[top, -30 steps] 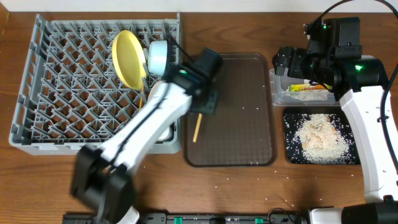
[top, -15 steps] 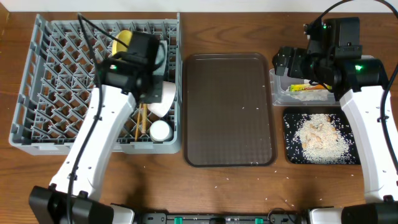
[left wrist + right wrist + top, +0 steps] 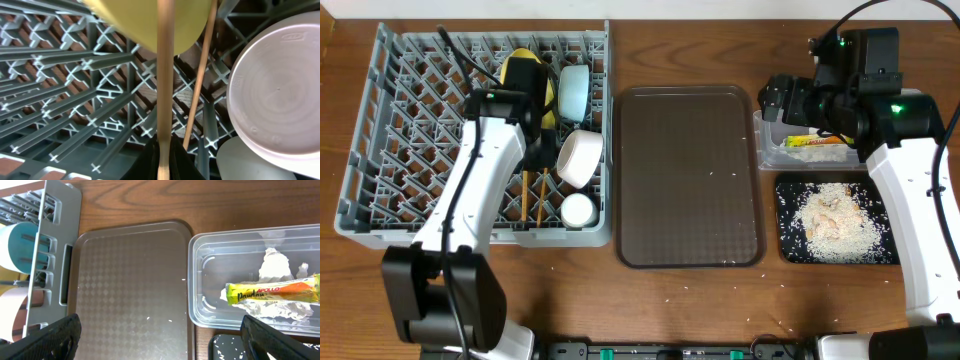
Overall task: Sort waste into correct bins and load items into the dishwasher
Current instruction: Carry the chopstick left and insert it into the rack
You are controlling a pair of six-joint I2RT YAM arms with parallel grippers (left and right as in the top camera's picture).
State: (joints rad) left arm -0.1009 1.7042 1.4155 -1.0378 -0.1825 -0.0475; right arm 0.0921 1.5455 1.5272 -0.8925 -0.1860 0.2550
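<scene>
The grey dish rack holds the yellow plate, light blue bowl, white bowl and white cup. My left gripper is over the rack's right part, shut on one wooden chopstick that points down into the lattice. The second chopstick lies beside it in the rack, near the white bowl. My right gripper is open and empty above the clear tub, which holds the green-and-yellow wrapper. Rice scraps lie in the black tray.
The dark brown serving tray sits between the rack and the bins with a few rice grains on it. Crumpled white paper lies in the tub with the wrapper. Loose grains dot the table near the front edge.
My left arm has swung left from the brown tray to over the rack, carrying the chopstick, and now holds it there at about the same height. The right arm has not moved.
</scene>
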